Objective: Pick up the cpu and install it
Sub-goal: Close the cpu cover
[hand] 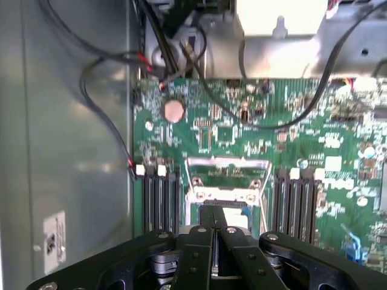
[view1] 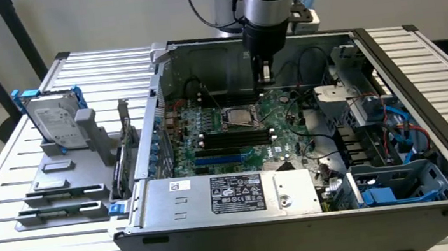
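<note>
Cpu: silver-grey square in the socket, I judge; placing looks done.
Computer case: open, surrounding the socket.
Motherboard: under the socket.
My gripper: fingers pressed together, holding nothing, just above the socket.
Socket frame: looks raised; clamping not yet done.

Legible text: none can be read in either view.
Dark label on the grey power supply box has rows of white print and marks, too small to read. Small white sticker beside it: dark code, unreadable. White sticker on the case wall, wrist view: dark mark, unreadable.
</note>
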Motion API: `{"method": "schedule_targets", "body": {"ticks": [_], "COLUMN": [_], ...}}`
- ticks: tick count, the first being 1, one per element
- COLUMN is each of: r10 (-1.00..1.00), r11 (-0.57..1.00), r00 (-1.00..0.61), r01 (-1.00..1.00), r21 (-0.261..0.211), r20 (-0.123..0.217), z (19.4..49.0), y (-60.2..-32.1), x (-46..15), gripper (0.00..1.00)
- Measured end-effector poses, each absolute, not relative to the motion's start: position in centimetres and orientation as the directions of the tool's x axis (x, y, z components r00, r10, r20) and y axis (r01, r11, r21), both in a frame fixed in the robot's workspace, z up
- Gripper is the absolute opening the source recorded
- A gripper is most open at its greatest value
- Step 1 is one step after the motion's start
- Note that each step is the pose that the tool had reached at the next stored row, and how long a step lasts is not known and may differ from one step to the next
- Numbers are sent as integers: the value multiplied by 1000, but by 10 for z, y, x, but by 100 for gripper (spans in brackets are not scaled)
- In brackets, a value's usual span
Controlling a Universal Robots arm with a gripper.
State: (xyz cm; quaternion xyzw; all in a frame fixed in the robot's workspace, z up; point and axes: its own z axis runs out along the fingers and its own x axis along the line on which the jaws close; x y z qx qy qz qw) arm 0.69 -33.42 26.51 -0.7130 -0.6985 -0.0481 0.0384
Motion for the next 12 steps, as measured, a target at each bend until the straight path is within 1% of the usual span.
{"method": "schedule_targets", "body": {"ticks": [5,12], "r10": [992,992], "r11": [-20,-18], "r00": [19,18], "r01": [1000,1000], "r21": [7,1], "r20": [122,121], "z": [273,272], "y": [-335,-336], "x": [29,56], "gripper": [11,11]}}
